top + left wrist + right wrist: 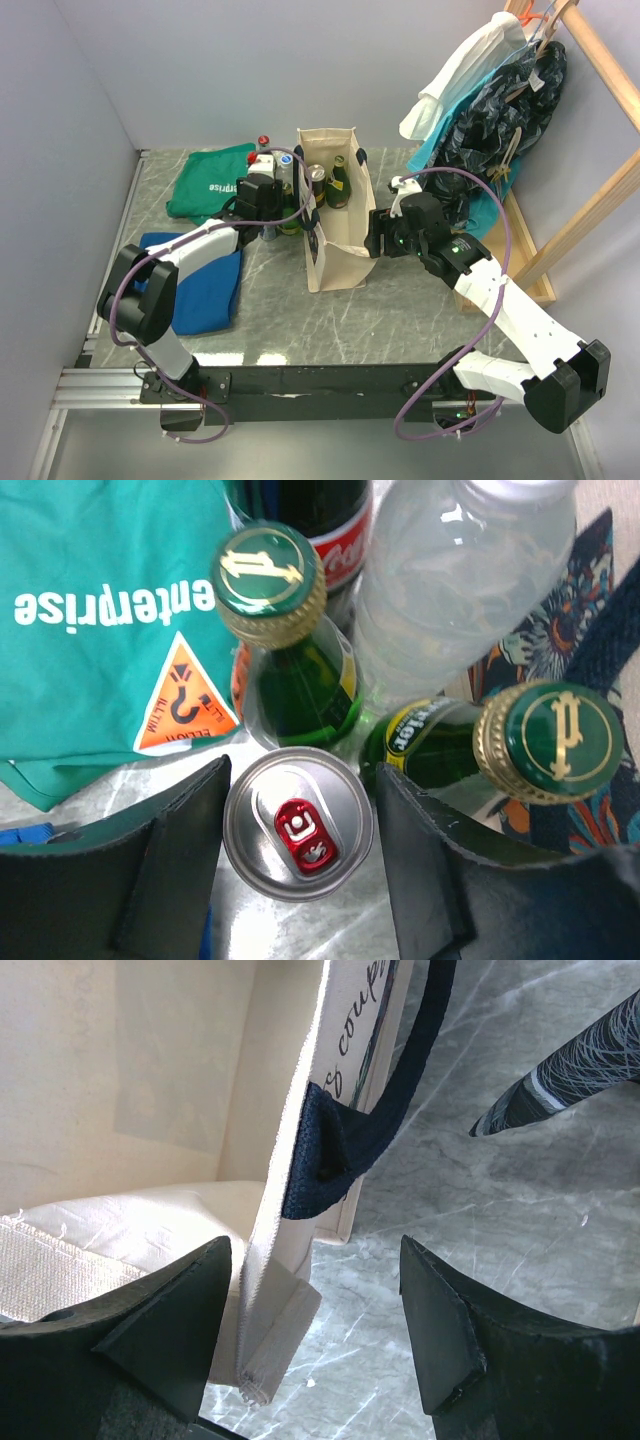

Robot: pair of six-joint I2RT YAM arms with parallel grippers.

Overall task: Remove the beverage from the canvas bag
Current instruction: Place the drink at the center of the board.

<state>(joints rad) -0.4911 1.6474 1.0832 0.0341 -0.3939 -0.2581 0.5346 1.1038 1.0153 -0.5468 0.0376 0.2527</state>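
While the canvas bag (335, 262) is standing upright in the middle of the marble table (400, 320), the left gripper (302, 780) is hanging just beside the bag's left face, over a cluster of drinks on the tabletop. A silver can (298, 825) with a red pull-tab is sitting between its fingers (170, 870). The jaws are standing about the can's width apart, and I cannot tell whether they are pressing on it.

Around the can are crowding two green glass bottles. One (270, 580) is wearing a green-and-gold cap with a looping emblem. The other (555, 740) is carrying the same cap and a yellow-edged label that seems to begin "Perl". A clear plastic bottle (450, 580) and a dark bottle (330, 520) showing part of a red Coca-Cola label are standing behind them. The green cloth (100, 630) is reading "enterprise" upside down (its orange triangle carries print too small to read).

The right gripper (315, 1250) is straddling the bag's right wall with its jaws apart, the cloth lying near the left finger and bare marble showing before the right one. Script starting "coup" is running up the canvas there. Inside the bag a second can (316, 176) and a third green bottle (340, 182) are standing.
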